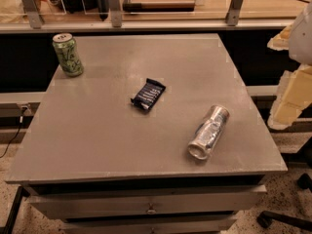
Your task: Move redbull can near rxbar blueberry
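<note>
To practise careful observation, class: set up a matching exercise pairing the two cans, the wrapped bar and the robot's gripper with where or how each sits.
1. redbull can
2. rxbar blueberry
3. green can
4. gripper

A. upright, back left corner of the table
B. off the table, past its right edge
C. lying on its side, front right
D. flat, mid-table

Pairs: 1-C, 2-D, 3-A, 4-B

Shiny silver metal redbull can (208,132), glossy dark-blue wrapper on rxbar blueberry (148,94), glossy green can (68,54), smooth matt grey desk (97,130), pale matt end effector (288,99) at right edge
</note>
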Tool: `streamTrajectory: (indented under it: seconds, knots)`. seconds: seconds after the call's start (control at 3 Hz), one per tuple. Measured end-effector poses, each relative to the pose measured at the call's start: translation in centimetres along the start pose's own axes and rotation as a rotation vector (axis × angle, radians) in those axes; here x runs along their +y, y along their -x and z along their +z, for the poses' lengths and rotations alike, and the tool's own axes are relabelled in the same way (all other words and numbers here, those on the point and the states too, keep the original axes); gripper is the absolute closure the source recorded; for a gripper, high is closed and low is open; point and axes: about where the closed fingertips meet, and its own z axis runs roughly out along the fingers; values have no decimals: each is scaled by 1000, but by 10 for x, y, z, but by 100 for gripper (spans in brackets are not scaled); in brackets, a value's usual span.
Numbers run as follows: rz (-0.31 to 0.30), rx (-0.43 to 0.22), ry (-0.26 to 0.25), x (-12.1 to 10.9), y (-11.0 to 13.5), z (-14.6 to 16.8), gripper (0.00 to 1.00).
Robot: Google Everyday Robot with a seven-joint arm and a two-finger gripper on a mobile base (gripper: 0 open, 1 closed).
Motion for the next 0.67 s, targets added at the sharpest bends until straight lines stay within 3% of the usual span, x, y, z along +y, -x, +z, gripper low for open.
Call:
streamTrajectory:
  seconds: [0.33, 0.67]
  knots:
    - [-9, 1, -12, -1, 2, 0, 0]
    - [-100, 10, -35, 1, 14, 13, 0]
